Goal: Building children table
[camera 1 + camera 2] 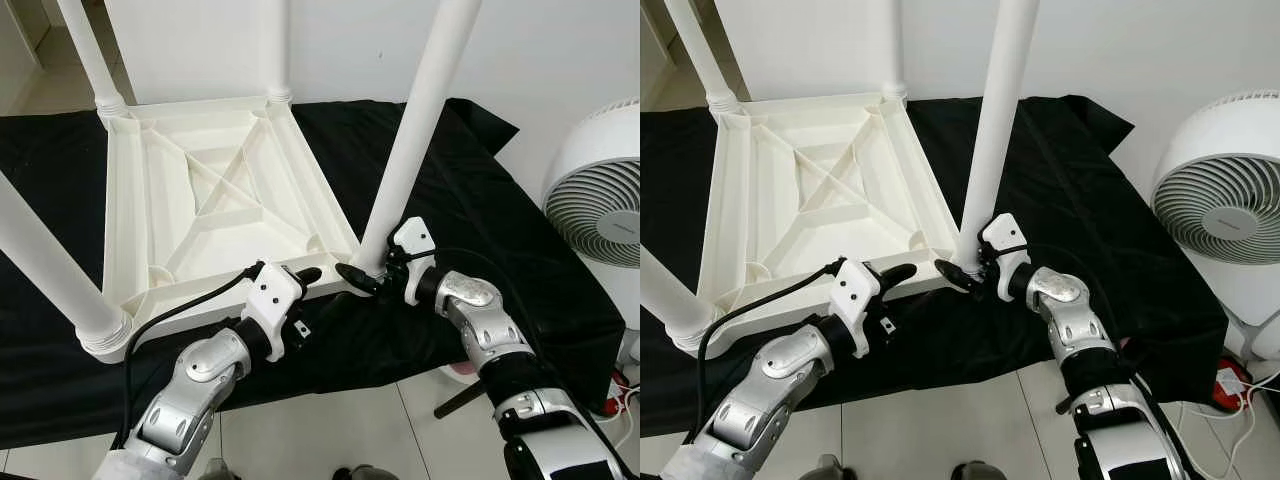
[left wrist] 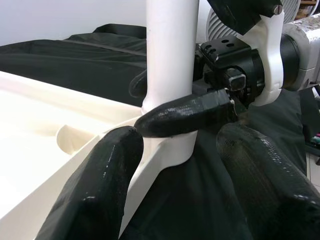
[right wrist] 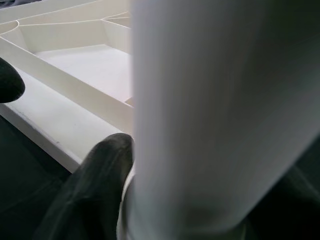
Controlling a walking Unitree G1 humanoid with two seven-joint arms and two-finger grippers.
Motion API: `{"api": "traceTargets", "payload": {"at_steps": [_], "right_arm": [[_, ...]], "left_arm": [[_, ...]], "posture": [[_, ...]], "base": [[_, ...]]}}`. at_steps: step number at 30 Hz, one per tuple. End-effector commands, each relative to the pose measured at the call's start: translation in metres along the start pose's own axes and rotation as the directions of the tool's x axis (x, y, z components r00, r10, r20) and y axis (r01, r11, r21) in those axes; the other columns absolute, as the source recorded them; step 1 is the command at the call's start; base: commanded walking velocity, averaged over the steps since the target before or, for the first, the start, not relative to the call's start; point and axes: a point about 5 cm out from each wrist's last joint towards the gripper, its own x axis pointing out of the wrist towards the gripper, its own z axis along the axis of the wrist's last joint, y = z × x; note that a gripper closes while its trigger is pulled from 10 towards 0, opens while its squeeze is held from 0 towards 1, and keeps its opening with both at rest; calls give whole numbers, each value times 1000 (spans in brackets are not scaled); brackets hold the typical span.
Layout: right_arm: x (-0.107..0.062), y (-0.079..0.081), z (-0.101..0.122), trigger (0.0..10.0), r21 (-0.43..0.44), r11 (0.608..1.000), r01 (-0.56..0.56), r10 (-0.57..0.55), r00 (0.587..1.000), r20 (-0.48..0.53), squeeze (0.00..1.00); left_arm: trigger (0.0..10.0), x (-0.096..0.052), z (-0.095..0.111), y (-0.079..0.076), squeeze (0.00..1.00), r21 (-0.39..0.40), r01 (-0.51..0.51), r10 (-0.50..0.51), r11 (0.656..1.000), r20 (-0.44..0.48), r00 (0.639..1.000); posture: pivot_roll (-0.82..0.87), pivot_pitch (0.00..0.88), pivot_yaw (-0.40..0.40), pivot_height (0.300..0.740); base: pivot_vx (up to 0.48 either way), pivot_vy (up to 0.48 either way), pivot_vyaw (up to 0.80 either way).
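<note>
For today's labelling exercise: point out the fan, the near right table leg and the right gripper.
fan (image 1: pixel 1223 218), right eye view, grille centre
table leg (image 1: pixel 420 120), left eye view, mid shaft
right gripper (image 1: pixel 366 272), left eye view, at the leg's base

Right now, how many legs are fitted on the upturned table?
4. One at the near right corner in the right gripper, near left, far left, far right. None looks hidden.

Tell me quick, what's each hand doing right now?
Left hand: open, fingers at the near edge of the upturned white table, holding nothing.
Right hand: closed around the base of the table leg.
</note>
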Motion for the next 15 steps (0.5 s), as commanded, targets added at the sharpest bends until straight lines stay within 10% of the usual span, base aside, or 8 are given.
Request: {"api": "traceTargets", "payload": {"at_steps": [1, 5, 6, 7, 8, 15], "right_arm": [[1, 3, -4, 0, -2, 999, -35, 35, 999, -22, 0], [1, 5, -5, 0, 66, 997, -43, 42, 999, 18, 0], [0, 5, -4, 2196, 93, 995, -38, 35, 999, 32, 0], [0, 5, -4, 2196, 93, 995, -38, 35, 999, 32, 0], [0, 5, -4, 10000, 112, 993, -27, 22, 999, 42, 0], [1, 9, -17, 10000, 133, 988, 79, -81, 997, 14, 0]], "left_arm": [[10000, 1, 0, -5, 0, 4, 86, -86, 996, -2, 996], [10000, 2, 0, -6, 0, 1, 84, -84, 996, 1, 996], [10000, 2, -1, -6, 0, 0, 85, -85, 996, 1, 996], [10000, 2, -1, -6, 0, 0, 85, -85, 996, 1, 996], [10000, 2, -1, -6, 0, -1, 87, -87, 996, 2, 996], [10000, 3, 0, -6, 0, -2, 90, -90, 996, 6, 996]], "posture": [[-34, 32, -20, 740], [-31, 28, -27, 740], [-31, 28, -27, 740], [-31, 28, -27, 740], [-38, 29, -29, 740], [-38, 29, -29, 740]], "base": [[0, 0, 0], [0, 0, 0], [0, 0, 0], [0, 0, 0], [0, 0, 0], [0, 0, 0]]}}
